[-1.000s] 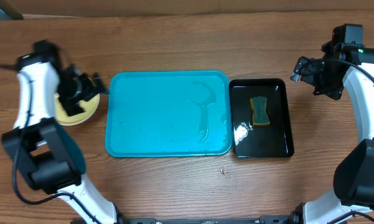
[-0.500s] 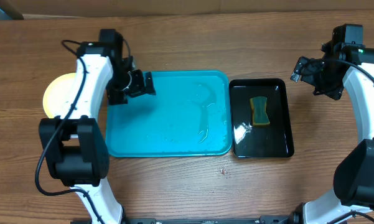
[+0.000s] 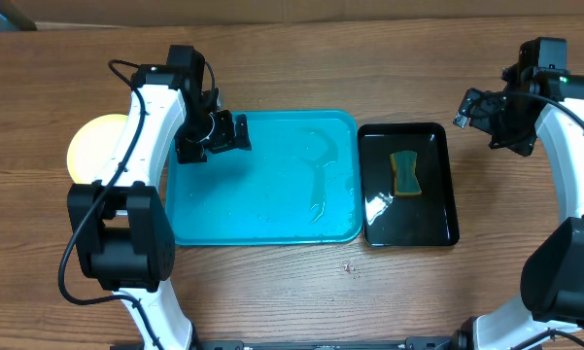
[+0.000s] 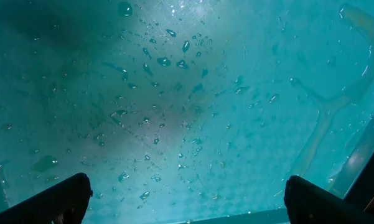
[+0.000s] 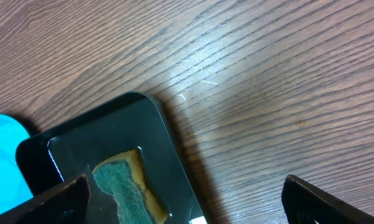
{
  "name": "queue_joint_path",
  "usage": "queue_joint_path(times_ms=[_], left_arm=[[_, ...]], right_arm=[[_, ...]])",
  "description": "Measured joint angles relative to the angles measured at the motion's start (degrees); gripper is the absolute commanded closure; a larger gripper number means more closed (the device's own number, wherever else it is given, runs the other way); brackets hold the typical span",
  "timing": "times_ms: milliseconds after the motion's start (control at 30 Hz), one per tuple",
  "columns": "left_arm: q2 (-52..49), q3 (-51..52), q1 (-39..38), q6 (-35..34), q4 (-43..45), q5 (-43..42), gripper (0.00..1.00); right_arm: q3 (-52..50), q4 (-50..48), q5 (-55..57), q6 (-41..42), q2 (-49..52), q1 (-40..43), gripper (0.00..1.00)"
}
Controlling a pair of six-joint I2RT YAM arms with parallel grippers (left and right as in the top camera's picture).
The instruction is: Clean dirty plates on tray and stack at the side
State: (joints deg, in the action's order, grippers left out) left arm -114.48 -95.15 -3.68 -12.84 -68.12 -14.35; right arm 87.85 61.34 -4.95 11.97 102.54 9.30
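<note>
The large turquoise-blue rectangular plastic tray point(image 3: 272, 209) is seen bare of plates, its floor beaded with water droplets point(image 4: 168, 62) and crossed by a pale curved streak point(image 3: 321, 185). The only plate shown is a pale yellow-green round plastic plate point(image 3: 89, 146), lying on the wooden table point(image 3: 272, 68) just left of the tray and partly hidden by the left arm point(image 3: 141, 126); whether the white plates lie under it cannot be told. The left gripper point(image 3: 231, 132) is held over the tray's upper-left part, its fingers point(image 4: 56, 199) spread wide with nothing between them. The right gripper point(image 3: 471, 107) is held up and to the right of the tray, beyond the small glossy black tray point(image 3: 418, 226) that holds a green-and-yellow sponge point(image 3: 405, 173); it too is spread and empty. The task is judged nearly finished, so the risks are small. The plate beside the tray could be clipped and shoved across the table if the left arm is swung low over it. Water could be carried onto the table if the gripper is dipped to the wet floor. Any plate gripped with wet fingers could slip.
</note>
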Motion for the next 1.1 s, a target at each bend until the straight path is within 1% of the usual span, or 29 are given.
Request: queue_joint_path(times_ms=[400,567,633,900,1000,1100], left_arm=[[0.00,0.00,0.00,0.00,0.00,0.00,0.00],[0.00,-0.02,0.00,0.00,0.00,0.00,0.00],[0.00,0.00,0.00,0.00,0.00,0.00,0.00],[0.00,0.00,0.00,0.00,0.00,0.00,0.00],[0.00,0.00,0.00,0.02,0.00,0.00,0.00],[0.00,0.00,0.00,0.00,0.00,0.02,0.00]], right_arm=[[0.00,-0.44,0.09,0.02,-0.02,-0.31,0.00],[-0.31,-0.39,0.46,-0.02,-3.52,-3.96,0.00],[-0.35,-0.44,0.46,0.00,-7.26,-6.78,0.00],[-0.35,-0.70,0.09,0.02,-30.99,-21.44,0.00],[-0.35,-0.66,-0.13,0.02,-39.60,-24.87,0.00],[-0.35,-0.33,-0.02,-0.22,-47.30,-26.34,0.00]])
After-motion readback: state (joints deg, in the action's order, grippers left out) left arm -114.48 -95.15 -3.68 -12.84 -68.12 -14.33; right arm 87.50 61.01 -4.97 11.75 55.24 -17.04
